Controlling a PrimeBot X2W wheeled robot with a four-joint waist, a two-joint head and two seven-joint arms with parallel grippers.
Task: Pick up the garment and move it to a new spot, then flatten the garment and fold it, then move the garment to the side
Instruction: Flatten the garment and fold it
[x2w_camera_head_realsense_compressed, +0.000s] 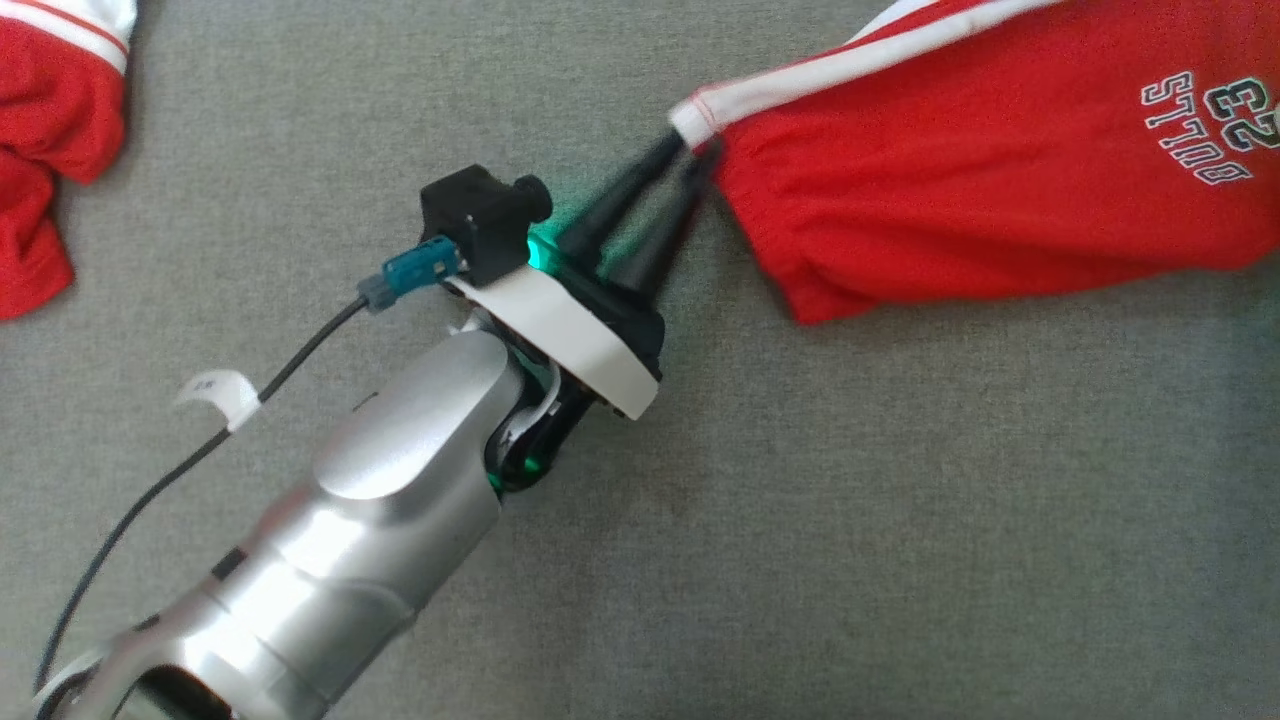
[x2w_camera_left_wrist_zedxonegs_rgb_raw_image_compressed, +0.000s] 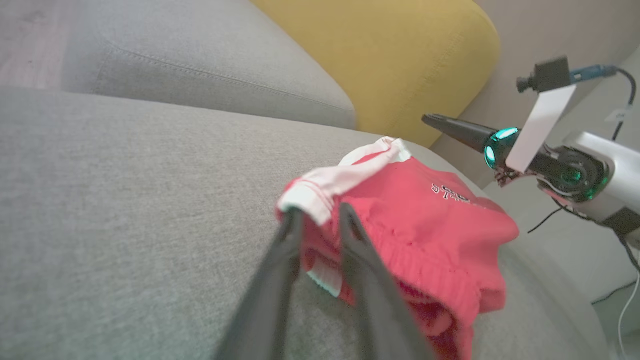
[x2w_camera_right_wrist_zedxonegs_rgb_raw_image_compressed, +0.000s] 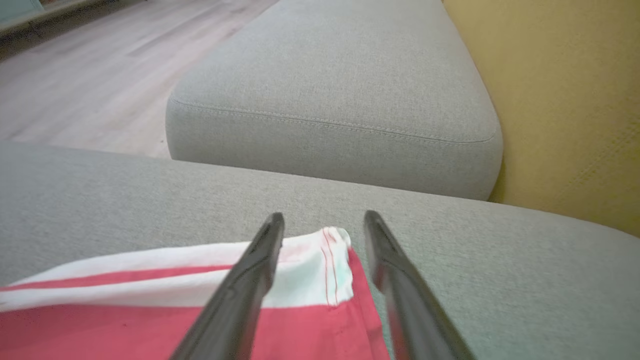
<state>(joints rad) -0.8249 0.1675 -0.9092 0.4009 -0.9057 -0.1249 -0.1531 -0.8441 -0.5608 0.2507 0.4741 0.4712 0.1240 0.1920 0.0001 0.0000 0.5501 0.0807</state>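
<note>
The left gripper (x2w_camera_head_realsense_compressed: 695, 150) has its fingers (x2w_camera_left_wrist_zedxonegs_rgb_raw_image_compressed: 270, 280) closed on a corner of the red garment (x2w_camera_head_realsense_compressed: 1000, 170). The tips pinch the place where the white band meets the red cloth. From these fingers the garment stretches away to the right in the head view. It lies on the grey sofa cushion (x2w_camera_head_realsense_compressed: 900, 500), with dark printed letters on the part far from the tips. In the left wrist view the cloth just beyond the tips is bunched and a little raised.

The right gripper (x2w_camera_right_wrist_zedxonegs_rgb_raw_image_compressed: 324, 216) has its fingers well apart and holds nothing. A white corner of the garment lies flat on the cushion, between and below these two fingers. The white band, with a thin red stripe, runs off to their left. Ahead of the right fingers there is a second grey cushion (x2w_camera_right_wrist_zedxonegs_rgb_raw_image_compressed: 340, 85), and to their right a yellow cushion (x2w_camera_right_wrist_zedxonegs_rgb_raw_image_compressed: 575, 100).

Well apart from the left fingers, at the upper left of the head view, lies another red and white cloth (x2w_camera_head_realsense_compressed: 40, 150).
</note>
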